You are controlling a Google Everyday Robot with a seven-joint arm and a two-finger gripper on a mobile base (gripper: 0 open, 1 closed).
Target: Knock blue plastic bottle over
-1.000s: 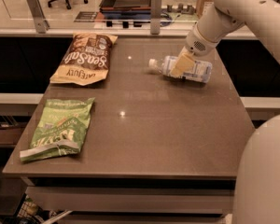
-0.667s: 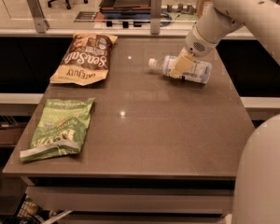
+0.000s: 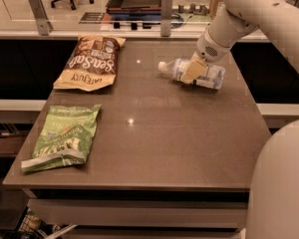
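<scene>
Nothing has shifted in the last second: the hand (image 3: 193, 69) sits at the same spot in the upper right of the frame, and the blue plastic bottle (image 3: 212, 77) lies just where it did. The hand is down over the bottle's middle, touching it or at least overlapping it from this angle; whether it is spread or pinching the bottle I cannot tell. The bottle lies on its side on the worktop (image 3: 164, 133), white cap (image 3: 162, 65) pointing left, base toward the right edge.

The knock looks done, so I judge the step in hand is to come away cleanly. That means lifting straight up and off with no sideways drag, since a round bottle on its side will likely roll readily and the worktop's right edge is near.

Farther out, well apart on the left, a brown chip bag (image 3: 89, 63) lies at upper left and a green chip bag (image 3: 65, 136) below it; neither is in the way.
</scene>
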